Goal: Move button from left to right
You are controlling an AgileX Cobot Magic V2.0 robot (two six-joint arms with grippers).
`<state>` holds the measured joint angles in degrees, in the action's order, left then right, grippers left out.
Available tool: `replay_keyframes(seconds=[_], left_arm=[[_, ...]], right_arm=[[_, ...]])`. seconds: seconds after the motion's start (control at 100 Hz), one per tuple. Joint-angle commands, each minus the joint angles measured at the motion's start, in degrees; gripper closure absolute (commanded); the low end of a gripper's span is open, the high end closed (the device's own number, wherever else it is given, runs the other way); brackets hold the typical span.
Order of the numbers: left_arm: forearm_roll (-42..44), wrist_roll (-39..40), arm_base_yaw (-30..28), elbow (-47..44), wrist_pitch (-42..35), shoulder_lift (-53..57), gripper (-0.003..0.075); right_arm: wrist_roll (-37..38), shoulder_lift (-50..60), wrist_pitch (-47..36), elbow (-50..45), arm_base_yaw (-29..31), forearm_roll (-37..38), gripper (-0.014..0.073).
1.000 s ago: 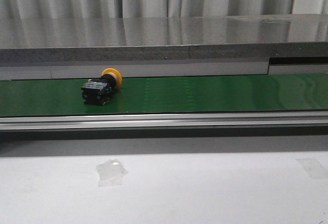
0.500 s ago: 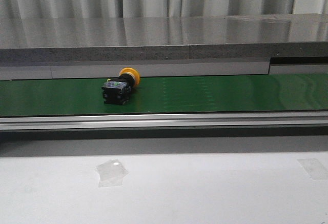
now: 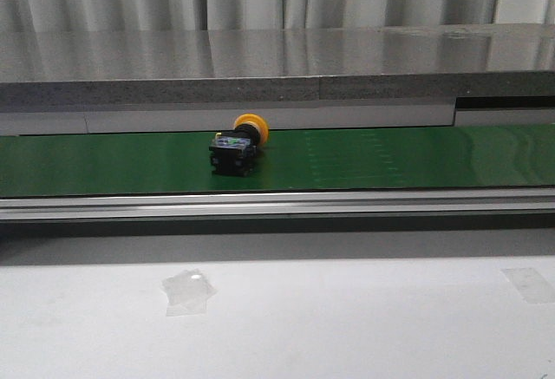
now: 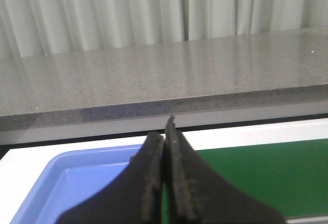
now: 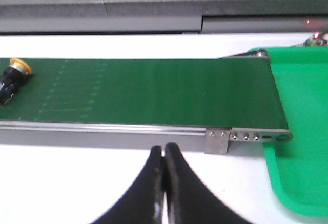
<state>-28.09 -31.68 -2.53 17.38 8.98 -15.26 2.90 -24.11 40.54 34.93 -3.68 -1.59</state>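
Green belting runs the width of our workspace: the conveyor belt point(image 3: 390, 158) stretches from our left side to our right, set between a grey stone-look ledge point(image 3: 277, 67) behind and the white table point(image 3: 347, 318) in front. We judge it is there to do the carrying for us. At our right end a green tray point(image 5: 297, 131) sits just past the belt's end, likely to receive what arrives; by our left wrist a blue tray point(image 4: 77, 183) lies beside the belt. The button point(image 3: 236, 148) lies on its side on the belt, left of centre, yellow head toward the ledge, touched by neither arm. Our left gripper point(image 4: 165, 147) is clenched on nothing above the blue tray. Our right gripper point(image 5: 164, 162) is likewise closed and empty, poised over the table before the belt's right end.
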Motion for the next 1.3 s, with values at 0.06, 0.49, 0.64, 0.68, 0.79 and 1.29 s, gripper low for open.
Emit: replay_keyframes(seconds=[0.06, 0.49, 0.64, 0.68, 0.79, 1.29], left_arm=[[-0.86, 0.65, -0.21, 1.59, -3.83, -0.44, 0.074], [-0.86, 0.65, -0.21, 1.59, -3.83, -0.44, 0.074], [-0.86, 0.65, -0.21, 1.59, -3.83, -0.44, 0.074], [-0.86, 0.65, -0.21, 1.59, -3.83, -0.44, 0.074], [-0.86, 0.65, -0.21, 1.59, -3.83, -0.44, 0.074], [-0.86, 0.65, -0.21, 1.59, -3.83, -0.44, 0.074]], right_arm=[[-0.11, -10.94, 1.07, 9.2, -0.07, -0.42, 0.0662], [-0.11, -25.38, 1.45, 13.51, -0.07, -2.43, 0.0624], [-0.16, -25.59, 1.51, 13.51, -0.07, -2.43, 0.038], [-0.16, -25.59, 1.56, 13.51, -0.07, -2.43, 0.029], [-0.16, -25.59, 1.37, 13.51, -0.07, -2.7, 0.0096], [-7.49, -34.48, 1.49, 19.83, -0.07, -13.11, 0.0032]])
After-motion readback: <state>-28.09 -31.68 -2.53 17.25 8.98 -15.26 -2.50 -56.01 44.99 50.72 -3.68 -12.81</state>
